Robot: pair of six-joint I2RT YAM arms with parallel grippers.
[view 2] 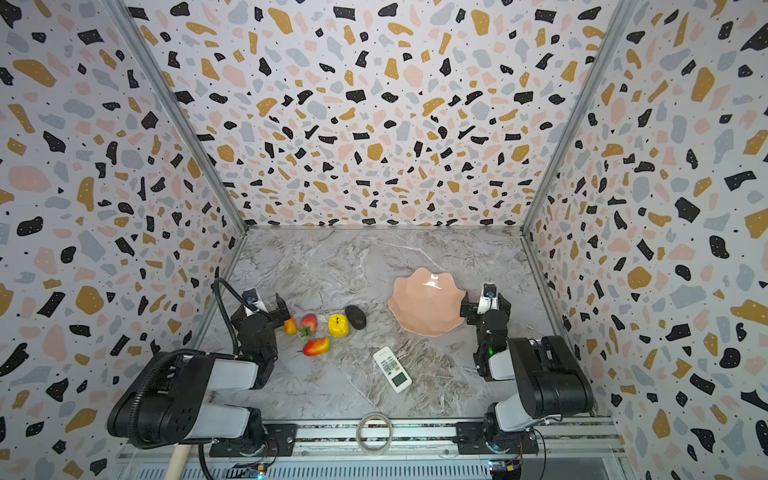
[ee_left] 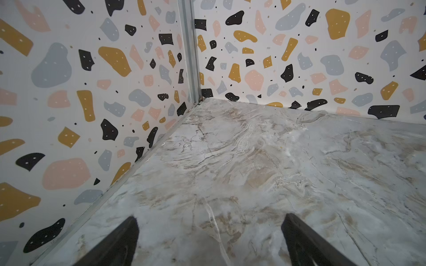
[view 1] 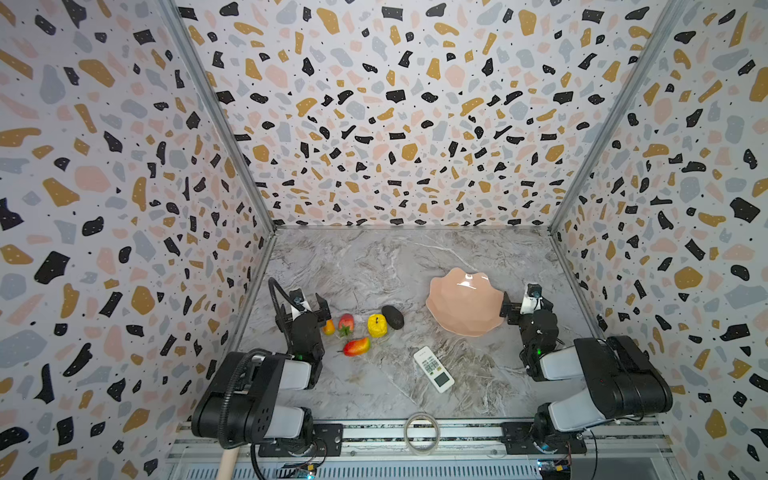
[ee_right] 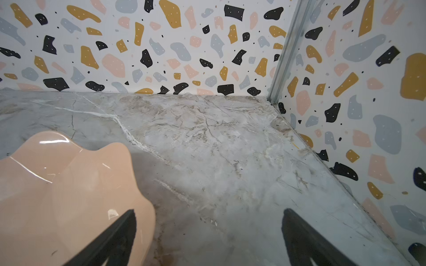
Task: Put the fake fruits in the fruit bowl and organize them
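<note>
Marble desk (view 1: 374, 266) between terrazzo walls (view 1: 124, 166), fake fruits (view 1: 377, 325) clustered beside left arm (view 1: 305, 332), fruit bowl (view 1: 465, 305) apart at right, left jaws and right jaws released, nothing gripped

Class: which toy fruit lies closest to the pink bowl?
The blackish oval, beside the yellow apple on the bowl's side; all the others lie farther from the bowl.

Black arms (view 1: 245, 399), grey-white links (view 1: 293, 374), ribbed black cable (view 1: 273, 299)
</note>
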